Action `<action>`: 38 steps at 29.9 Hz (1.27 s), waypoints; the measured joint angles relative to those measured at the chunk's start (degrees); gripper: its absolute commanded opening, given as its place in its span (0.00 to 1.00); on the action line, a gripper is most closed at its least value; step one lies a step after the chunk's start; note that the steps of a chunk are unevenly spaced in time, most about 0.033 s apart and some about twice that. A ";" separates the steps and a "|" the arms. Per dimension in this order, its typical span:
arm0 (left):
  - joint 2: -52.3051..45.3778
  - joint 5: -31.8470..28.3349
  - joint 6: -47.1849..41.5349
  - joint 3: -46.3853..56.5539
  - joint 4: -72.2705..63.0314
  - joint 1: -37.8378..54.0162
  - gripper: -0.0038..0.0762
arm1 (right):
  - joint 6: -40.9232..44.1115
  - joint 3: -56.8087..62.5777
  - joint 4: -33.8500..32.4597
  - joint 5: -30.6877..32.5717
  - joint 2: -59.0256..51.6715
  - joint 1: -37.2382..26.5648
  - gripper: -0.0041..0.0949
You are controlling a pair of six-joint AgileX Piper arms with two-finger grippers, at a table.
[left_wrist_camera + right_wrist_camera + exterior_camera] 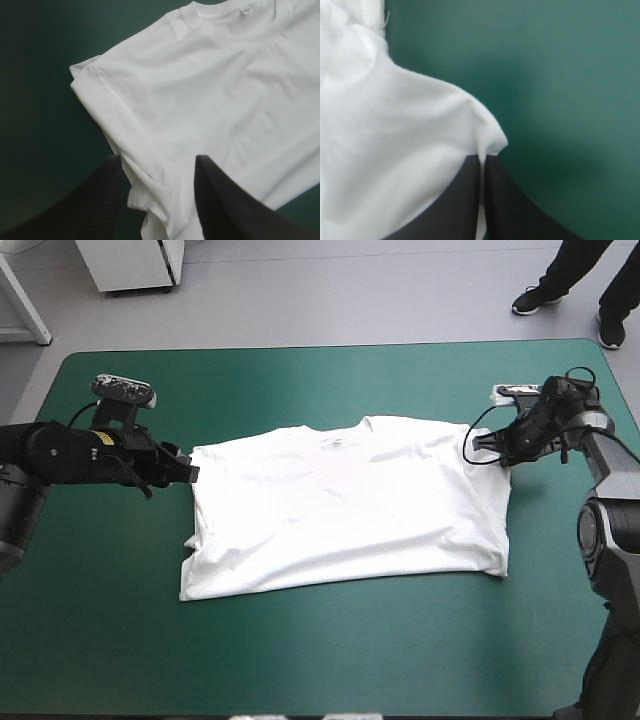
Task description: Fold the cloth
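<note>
The white T-shirt point(345, 505) lies spread flat in the middle of the teal-green table, collar toward the far edge. My left gripper point(190, 472) hovers at the shirt's left sleeve, fingers apart. In the left wrist view its fingers point(95, 197) straddle the folded sleeve edge of the T-shirt point(210, 105), and the collar lies ahead. My right gripper point(478, 445) is at the shirt's far right corner. In the right wrist view the right gripper point(483, 162) is pinched shut on a peak of the T-shirt point(390, 135), pulling it up slightly.
Bare teal-green cover point(330, 640) surrounds the shirt, with wide room toward the near edge and at both sides. A strip of bare cover point(300, 380) runs along the far edge.
</note>
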 measured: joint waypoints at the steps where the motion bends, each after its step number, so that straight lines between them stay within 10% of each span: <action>1: 0.00 0.14 0.00 0.00 0.05 0.00 0.47 | 0.01 0.00 0.09 0.00 0.00 0.00 0.03; 38: -0.15 2.67 0.00 0.00 0.89 0.00 0.47 | -1.98 -1.18 1.87 5.23 -0.39 13.46 0.03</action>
